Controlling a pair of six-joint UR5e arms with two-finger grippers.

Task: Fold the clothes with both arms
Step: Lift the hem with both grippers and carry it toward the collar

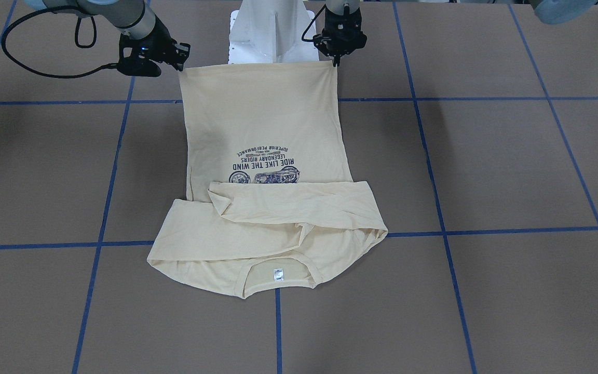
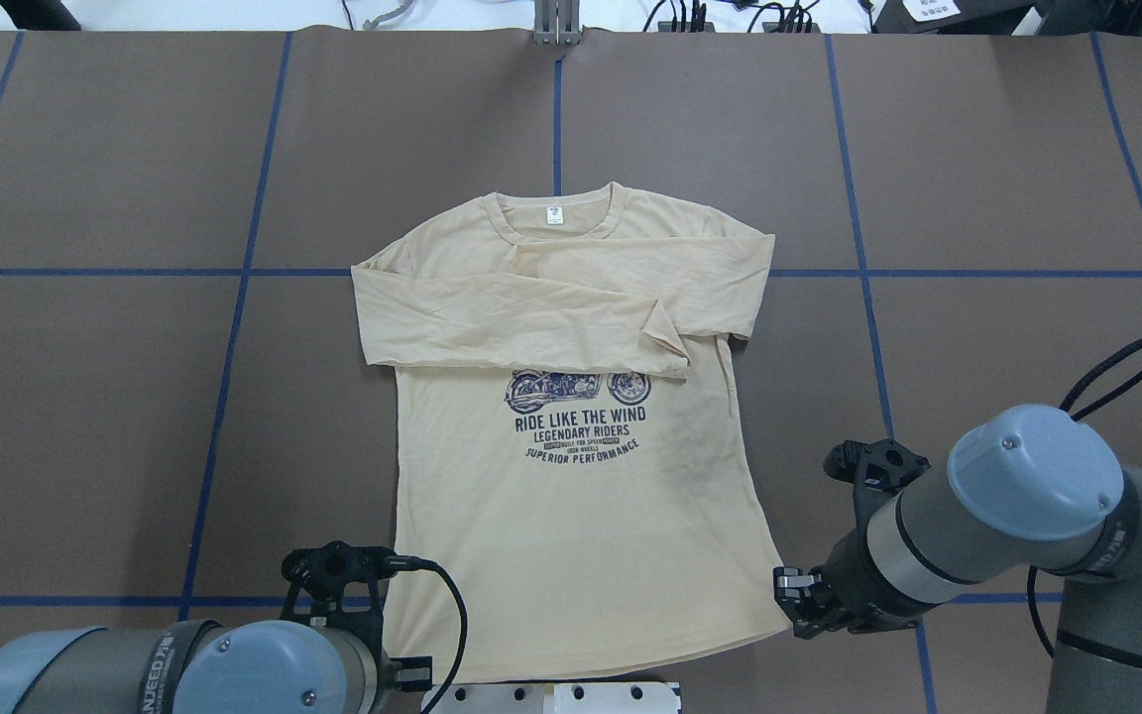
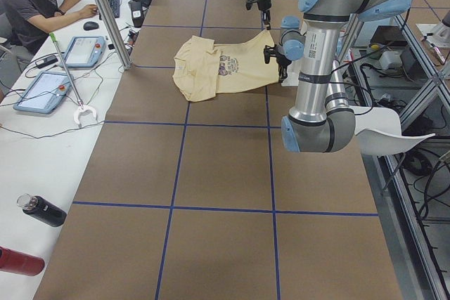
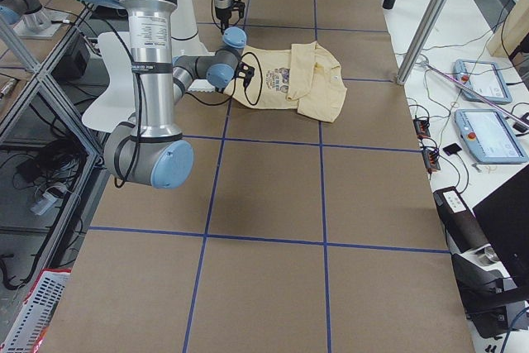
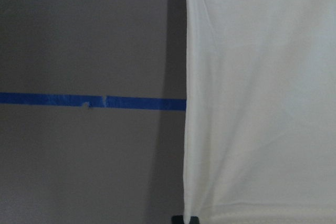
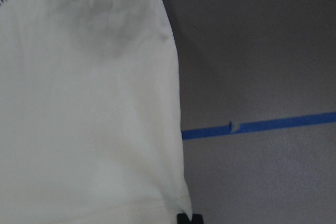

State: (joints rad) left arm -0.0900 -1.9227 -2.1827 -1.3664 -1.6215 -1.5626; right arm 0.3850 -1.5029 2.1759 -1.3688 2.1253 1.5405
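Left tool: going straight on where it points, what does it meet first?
Likely the table just below: the left tool points down, apparently pinching the T-shirt hem corner. Height unclear.

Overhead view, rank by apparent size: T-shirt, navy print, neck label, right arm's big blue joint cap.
1. T-shirt
2. blue joint cap and navy print: these look about alike. The cap sits nearer the camera, so they are not ranked against each other.
3. neck label

The brown desk [image 2: 977,149], squared off by blue tape lines [image 2: 234,327], bears one cream T-shirt [image 2: 571,516], collar [image 2: 516,226] and crossed sleeves [image 2: 531,307] lying flat well away from the left gripper [image 1: 337,61] and right gripper [image 1: 180,66], which pinch its raised hem corners.
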